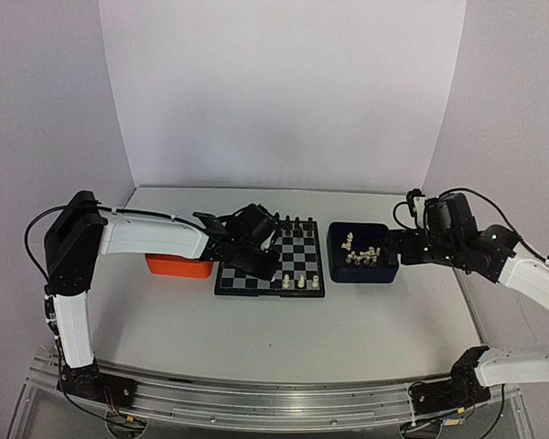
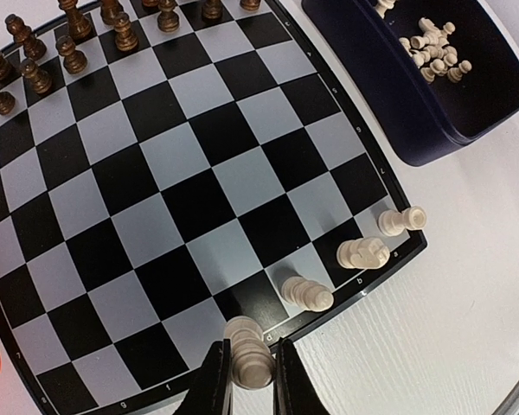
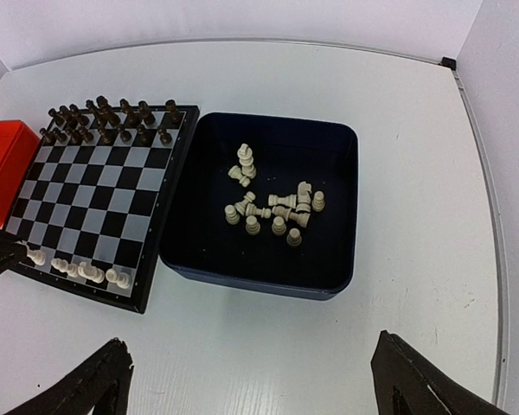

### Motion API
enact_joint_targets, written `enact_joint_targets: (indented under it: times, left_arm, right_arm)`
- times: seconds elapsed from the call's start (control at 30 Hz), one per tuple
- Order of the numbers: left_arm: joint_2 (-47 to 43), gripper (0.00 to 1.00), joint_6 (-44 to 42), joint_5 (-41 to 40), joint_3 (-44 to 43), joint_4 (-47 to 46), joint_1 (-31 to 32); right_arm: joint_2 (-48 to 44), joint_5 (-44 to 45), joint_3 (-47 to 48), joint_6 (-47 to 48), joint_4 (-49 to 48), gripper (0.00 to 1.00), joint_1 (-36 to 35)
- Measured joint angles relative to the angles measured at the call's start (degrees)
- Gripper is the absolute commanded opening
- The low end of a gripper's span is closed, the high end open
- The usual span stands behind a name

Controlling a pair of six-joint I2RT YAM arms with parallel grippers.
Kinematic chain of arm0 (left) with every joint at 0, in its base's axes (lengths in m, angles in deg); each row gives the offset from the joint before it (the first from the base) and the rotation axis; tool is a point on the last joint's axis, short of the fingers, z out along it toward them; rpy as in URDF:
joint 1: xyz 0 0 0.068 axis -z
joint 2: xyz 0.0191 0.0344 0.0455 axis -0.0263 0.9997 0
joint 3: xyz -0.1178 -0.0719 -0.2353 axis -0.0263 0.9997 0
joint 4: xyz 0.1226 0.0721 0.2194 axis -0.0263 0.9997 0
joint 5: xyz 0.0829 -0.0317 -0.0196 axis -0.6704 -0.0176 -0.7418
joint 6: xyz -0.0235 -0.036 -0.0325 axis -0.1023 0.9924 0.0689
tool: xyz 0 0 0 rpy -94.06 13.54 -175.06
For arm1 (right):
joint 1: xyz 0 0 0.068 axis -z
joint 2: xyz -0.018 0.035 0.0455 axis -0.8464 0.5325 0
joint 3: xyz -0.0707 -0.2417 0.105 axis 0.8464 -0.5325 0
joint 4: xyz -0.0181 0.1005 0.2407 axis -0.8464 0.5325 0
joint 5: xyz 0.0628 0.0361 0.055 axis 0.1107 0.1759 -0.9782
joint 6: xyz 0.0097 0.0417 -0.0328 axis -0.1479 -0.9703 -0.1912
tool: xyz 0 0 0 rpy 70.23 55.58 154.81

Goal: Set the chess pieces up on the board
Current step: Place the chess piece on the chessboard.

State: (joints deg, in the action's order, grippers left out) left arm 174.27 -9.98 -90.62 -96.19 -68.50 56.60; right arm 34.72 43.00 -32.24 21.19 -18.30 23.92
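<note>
Left gripper [image 2: 246,380]: fingers were clamped on one upright white piece [image 2: 247,353] at the board's [image 2: 156,199] 6 o'clock edge, apparently to seat it beside three others [image 2: 362,252]. Right gripper [image 3: 251,385]: fingers were wide apart, facing the tray [image 3: 346,259] at the board's 3 o'clock, probably ready for the loose pieces [image 3: 277,212].

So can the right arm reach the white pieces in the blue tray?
Probably yes. The right gripper is open near the blue tray, and nothing covers the white pieces lying inside.
</note>
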Motion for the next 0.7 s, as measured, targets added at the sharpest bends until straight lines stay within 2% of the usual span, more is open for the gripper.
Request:
enact_joint_targets:
  times: [0.7]
  left_arm:
    - [3.2,0.0,1.08,0.97,0.0,-0.95,0.0]
  right_arm:
    - [-2.93,2.39,-2.09,1.34,1.38,0.94,0.0]
